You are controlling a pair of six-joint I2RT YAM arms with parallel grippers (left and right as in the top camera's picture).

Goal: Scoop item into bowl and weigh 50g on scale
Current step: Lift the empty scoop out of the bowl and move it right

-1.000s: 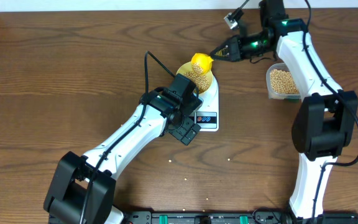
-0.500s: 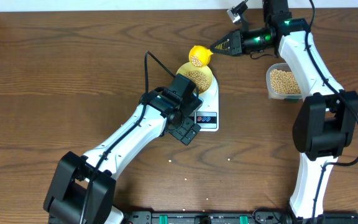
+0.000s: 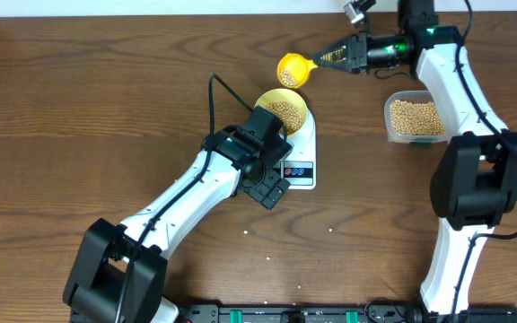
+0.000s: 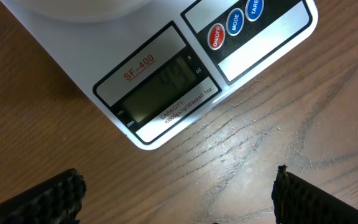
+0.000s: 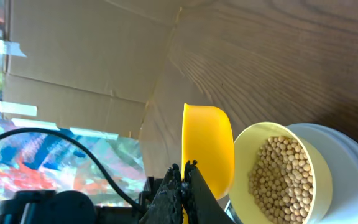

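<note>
Your right fingers (image 3: 335,60) are closed on the handle of the yellow scoop (image 3: 293,69), whose cup hangs just past the bowl (image 3: 283,111), on the side away from the scale's buttons and clear of the rim. The scoop's long axis runs from the cup away from the bowl toward your right arm's side, where the clear tub (image 3: 414,117) of beans (image 3: 413,116) sits well apart from the bowl. A few beans seem to lie in the cup. The bowl stands on the scale (image 3: 305,144), holding a shallow heap. Your left fingers (image 4: 61,196) are spread wide and empty over the bench, at the display end beyond the bowl. The display (image 4: 160,93) is too faint to read. Only the right arm is placed to bring the scoop back over the bowl.
</note>
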